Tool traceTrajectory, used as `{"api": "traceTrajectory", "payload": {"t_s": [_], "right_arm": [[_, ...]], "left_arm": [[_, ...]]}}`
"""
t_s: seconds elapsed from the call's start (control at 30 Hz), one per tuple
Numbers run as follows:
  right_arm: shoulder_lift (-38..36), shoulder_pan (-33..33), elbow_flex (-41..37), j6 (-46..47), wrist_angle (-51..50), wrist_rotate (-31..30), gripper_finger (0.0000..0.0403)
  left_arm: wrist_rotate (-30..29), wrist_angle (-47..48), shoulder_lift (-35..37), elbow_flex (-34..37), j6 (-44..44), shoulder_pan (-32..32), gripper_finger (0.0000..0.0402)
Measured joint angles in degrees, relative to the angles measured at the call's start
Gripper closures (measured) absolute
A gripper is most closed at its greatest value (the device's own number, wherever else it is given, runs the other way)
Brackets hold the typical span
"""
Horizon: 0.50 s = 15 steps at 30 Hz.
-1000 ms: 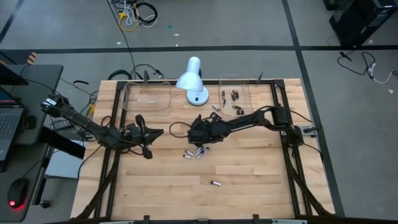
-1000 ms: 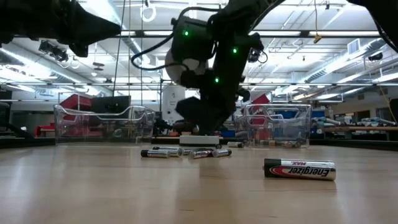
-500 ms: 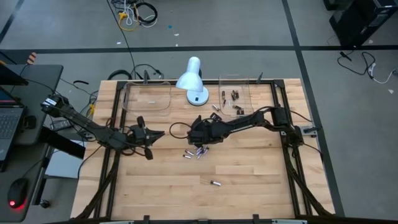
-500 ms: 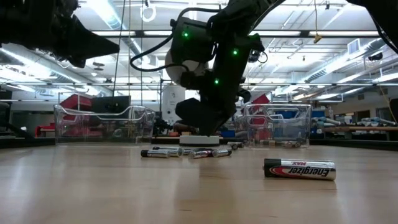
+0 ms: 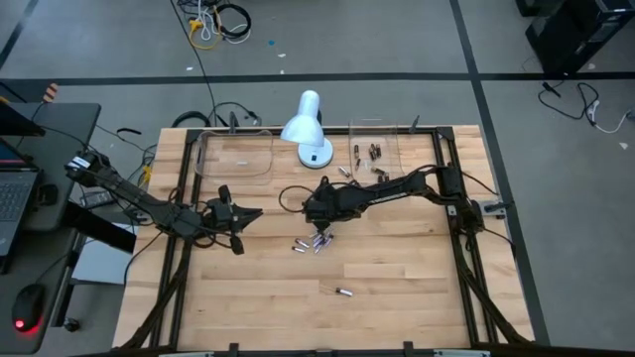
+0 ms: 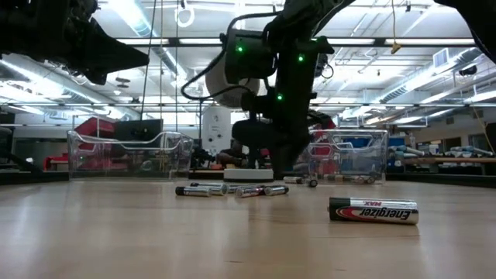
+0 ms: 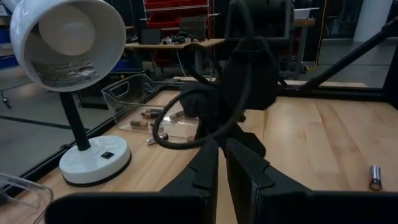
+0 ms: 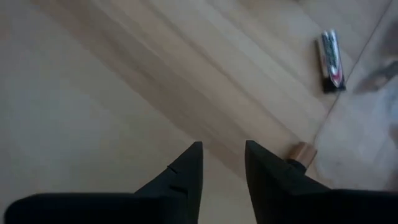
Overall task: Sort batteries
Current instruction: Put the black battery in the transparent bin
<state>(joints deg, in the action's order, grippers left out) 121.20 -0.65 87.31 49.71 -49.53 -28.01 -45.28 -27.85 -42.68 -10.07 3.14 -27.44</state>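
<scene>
The right gripper is hovering over the table centre with its fingers spread and nothing between them; a coppery battery is peeking out half hidden behind one fingertip, perhaps touching it. A small cluster of batteries is lying at six o'clock from it, a lone one farther toward six. More are sitting in the clear tray at one o'clock, too small to count. The left gripper is waiting at nine o'clock, fingers pressed together.
</scene>
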Motion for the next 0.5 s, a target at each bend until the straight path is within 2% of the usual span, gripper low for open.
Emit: {"api": "traceTrajectory", "payload": {"t_s": [0.3,0.5], "right_arm": [[-0.28,-2.40,-0.02,3.76,-3.30,7.61,0.0265],[-2.05,-5.10,0.00,8.92,-9.25,6.65,0.0261]], "left_arm": [[-0.07,0.39,0.00,0.00,-0.06,0.02,0.0369],[-0.52,0.39,0.00,0.00,-0.17,0.04,0.0369]]}}
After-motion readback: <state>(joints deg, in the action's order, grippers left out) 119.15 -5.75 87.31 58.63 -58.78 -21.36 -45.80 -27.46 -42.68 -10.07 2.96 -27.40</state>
